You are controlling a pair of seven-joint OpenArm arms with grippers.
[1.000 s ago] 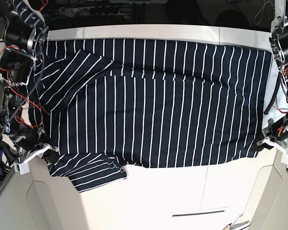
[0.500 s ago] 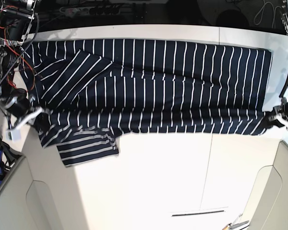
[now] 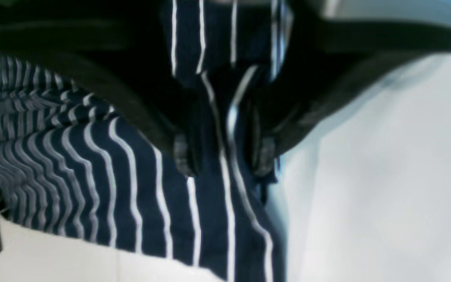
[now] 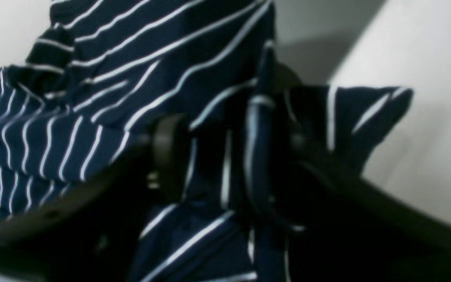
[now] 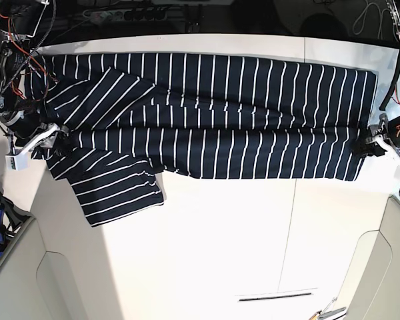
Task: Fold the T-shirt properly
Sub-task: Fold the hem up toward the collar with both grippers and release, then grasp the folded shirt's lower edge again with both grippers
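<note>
The navy T-shirt [image 5: 207,120] with thin white stripes lies across the far half of the white table [image 5: 253,247], its near edge lifted and carried toward the back. A sleeve [image 5: 117,190] hangs out at the near left. My left gripper [image 5: 373,148] is opening at the shirt's right near corner; in the left wrist view the cloth [image 3: 221,156] is between the fingers [image 3: 182,156]. My right gripper [image 5: 53,141] is opening at the left near corner; in the right wrist view the bunched cloth [image 4: 225,164] sits between the fingers [image 4: 166,156].
A dark slot [image 5: 277,297] marks the table's near part. The table's far edge [image 5: 187,41] runs just behind the shirt, with cables and dark gear [image 5: 133,13] beyond it. Arm wiring [image 5: 13,67] stands at the far left.
Both grippers have pulled the shirt's near edge from the table's middle toward the back. The shirt's visible depth has shrunk and the near sleeve has slid back with it.
</note>
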